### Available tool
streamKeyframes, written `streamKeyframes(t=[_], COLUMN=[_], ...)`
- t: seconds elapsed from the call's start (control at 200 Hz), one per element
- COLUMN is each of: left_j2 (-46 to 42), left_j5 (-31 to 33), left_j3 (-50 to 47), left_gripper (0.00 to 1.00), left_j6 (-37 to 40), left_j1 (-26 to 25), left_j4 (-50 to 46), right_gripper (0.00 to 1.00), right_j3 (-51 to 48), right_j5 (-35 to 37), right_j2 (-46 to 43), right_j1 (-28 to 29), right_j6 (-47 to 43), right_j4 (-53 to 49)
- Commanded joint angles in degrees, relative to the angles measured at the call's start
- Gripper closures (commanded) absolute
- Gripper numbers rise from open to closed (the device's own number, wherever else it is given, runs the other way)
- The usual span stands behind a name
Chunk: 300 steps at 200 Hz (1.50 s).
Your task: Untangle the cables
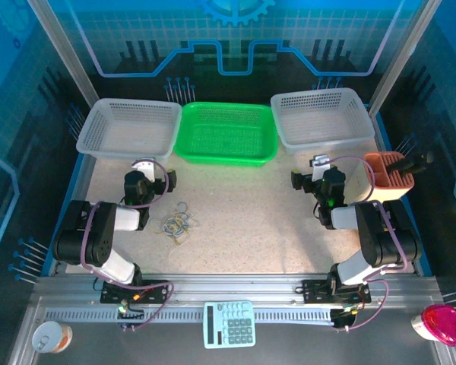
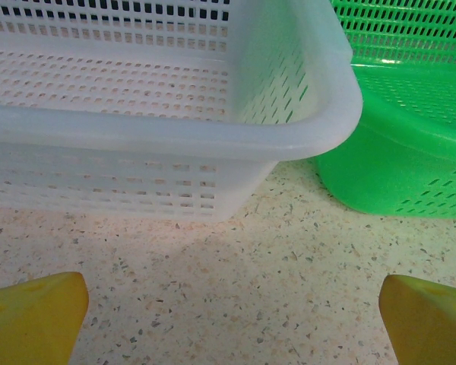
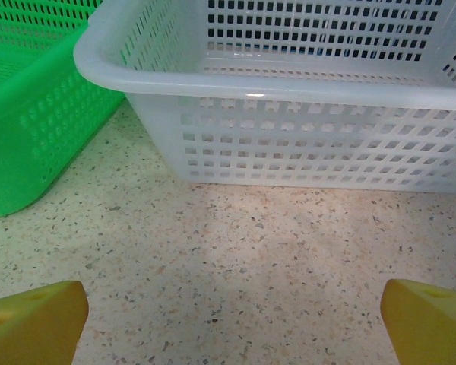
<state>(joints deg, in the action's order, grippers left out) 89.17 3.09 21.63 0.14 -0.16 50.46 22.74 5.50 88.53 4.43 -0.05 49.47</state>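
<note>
Lying tangled: cables on table

Speckled table — left white basket, green basket, right white basket at rear — cables front-left.

A pale, speckled stone-look surface fills the middle of a booth, its dark and reddish flecks plain in both wrist views. Behind its far edge stands a blue back wall printed with a fine grid, a lighter blue circuit-like line and part of a gear motif at the top. Two silver metal posts slant up from the far corners, and dark blue side walls with similar line patterns close in the left and right edges. Along the near edge runs a grooved aluminium rail, then a dark grey ledge. The light is bright and even, with only soft shadows
</note>
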Motion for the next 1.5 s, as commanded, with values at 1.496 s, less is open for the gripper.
streamKeyframes(t=[1.496], left_j2=[-45.5], left_j5=[-12.8], left_j3=[23.4], left_gripper=[0.01], left_j6=[-26.6], left_j1=[-0.5], left_j4=[-67.0], right_gripper=[0.17], right_j3=[27.1], right_j5=[-9.9], right_j2=[-36.0], right_j1=[17.5], right_j6=[26.9], right_j4=[-68.5])
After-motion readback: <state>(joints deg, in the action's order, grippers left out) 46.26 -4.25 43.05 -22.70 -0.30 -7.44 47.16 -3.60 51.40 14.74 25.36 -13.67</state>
